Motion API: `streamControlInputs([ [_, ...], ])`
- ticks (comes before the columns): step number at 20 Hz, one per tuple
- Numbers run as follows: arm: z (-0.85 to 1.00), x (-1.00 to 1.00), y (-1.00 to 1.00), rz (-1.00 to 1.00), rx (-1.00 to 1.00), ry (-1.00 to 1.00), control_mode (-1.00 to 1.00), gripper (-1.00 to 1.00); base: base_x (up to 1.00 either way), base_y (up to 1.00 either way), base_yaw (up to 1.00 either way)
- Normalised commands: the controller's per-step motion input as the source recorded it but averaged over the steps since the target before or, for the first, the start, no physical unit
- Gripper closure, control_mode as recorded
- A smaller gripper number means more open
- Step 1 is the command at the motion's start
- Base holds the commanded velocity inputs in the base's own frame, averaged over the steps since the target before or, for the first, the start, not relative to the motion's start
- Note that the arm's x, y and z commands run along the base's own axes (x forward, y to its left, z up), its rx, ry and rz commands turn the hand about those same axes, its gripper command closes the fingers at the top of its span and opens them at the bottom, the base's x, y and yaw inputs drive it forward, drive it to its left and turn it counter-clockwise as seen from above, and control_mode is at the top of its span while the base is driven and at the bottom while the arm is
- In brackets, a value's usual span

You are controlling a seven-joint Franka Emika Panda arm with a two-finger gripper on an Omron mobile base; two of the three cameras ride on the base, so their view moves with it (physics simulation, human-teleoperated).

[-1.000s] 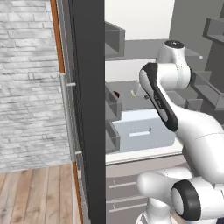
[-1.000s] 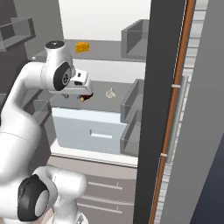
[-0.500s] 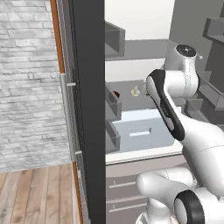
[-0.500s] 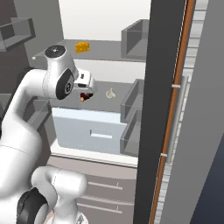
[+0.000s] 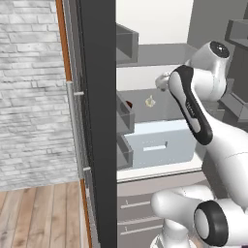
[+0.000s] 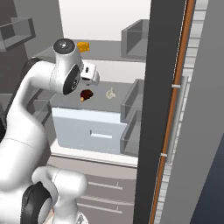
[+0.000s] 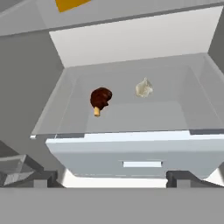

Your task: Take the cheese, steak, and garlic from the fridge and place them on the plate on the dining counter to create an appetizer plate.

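Note:
The fridge [image 5: 97, 121] stands open. On its upper shelf sits the yellow-orange cheese [image 6: 83, 46], its edge also at the top of the hand view [image 7: 72, 4]. Lower down, the dark reddish steak [image 7: 100, 98] [image 6: 87, 94] and the pale garlic [image 7: 143, 88] [image 6: 110, 93] [image 5: 150, 100] lie side by side on the clear shelf over the pale blue box [image 6: 94, 129]. My gripper [image 7: 116, 179] hangs open above and in front of them, with nothing between its fingertips [image 7: 43, 178]. Its white hand [image 6: 89, 73] hovers over the steak. The plate and the dining counter are out of view.
Grey door bins [image 6: 133, 103] line the fridge door [image 6: 157, 109] right of the shelf. More bins [image 5: 123, 114] sit on the other door. Grey lower drawers [image 6: 100, 192] lie under the blue box. A brick wall [image 5: 34, 87] and wood floor lie left.
The jaws have spread wide and the hand has risen and drawn back from the steak. Steak and garlic lie where they were.

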Motion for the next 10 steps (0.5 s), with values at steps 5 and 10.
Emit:
streamControlInputs([
  [5,0.60,0.31,0.02,0.00,0.15,0.00,-1.00,-1.00,0.00,0.00,0.00],
  [10,0.40,0.26,0.10,0.00,0.07,0.00,-1.00,-1.00,0.00,0.00,0.00],
])
